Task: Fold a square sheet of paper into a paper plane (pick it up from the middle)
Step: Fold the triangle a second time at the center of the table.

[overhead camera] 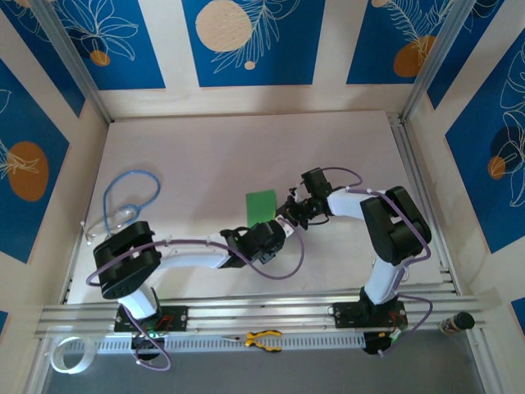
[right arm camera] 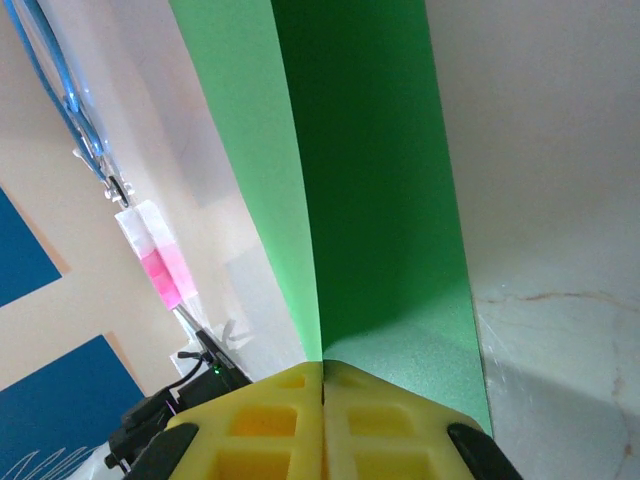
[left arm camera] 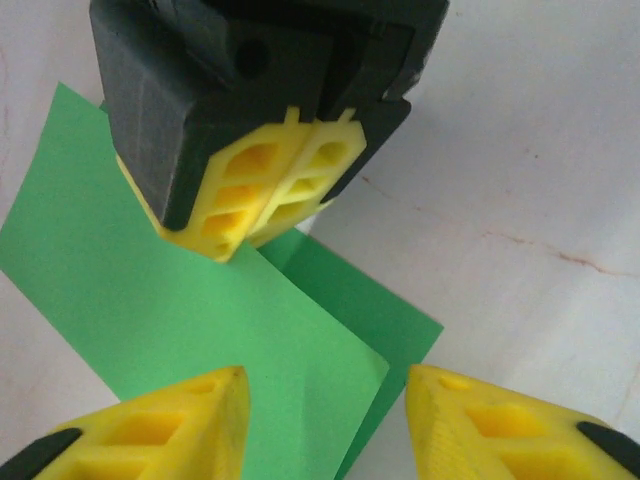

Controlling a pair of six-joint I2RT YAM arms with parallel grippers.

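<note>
The square sheet of paper (overhead camera: 261,203) is bright green and bent into a V along a centre fold (right arm camera: 370,200). My right gripper (right arm camera: 322,372) is shut on the free edge of the upper flap, its yellow fingers pressed together. In the left wrist view the right gripper (left arm camera: 255,225) pinches the paper (left arm camera: 170,310) from above, lifting one flap over a darker layer. My left gripper (left arm camera: 325,410) is open just short of the paper's corner; one fingertip (left arm camera: 200,420) hangs over the sheet and the other sits off its edge over bare table. Both grippers meet at the sheet's near right edge (overhead camera: 283,223).
A blue cable loop (overhead camera: 131,197) lies at the left of the white table (overhead camera: 205,148). Yellow-handled pliers (overhead camera: 264,339) rest on the front rail, with a white tape roll (overhead camera: 66,355) at the near left. A pink and white object (right arm camera: 160,260) lies by the cable.
</note>
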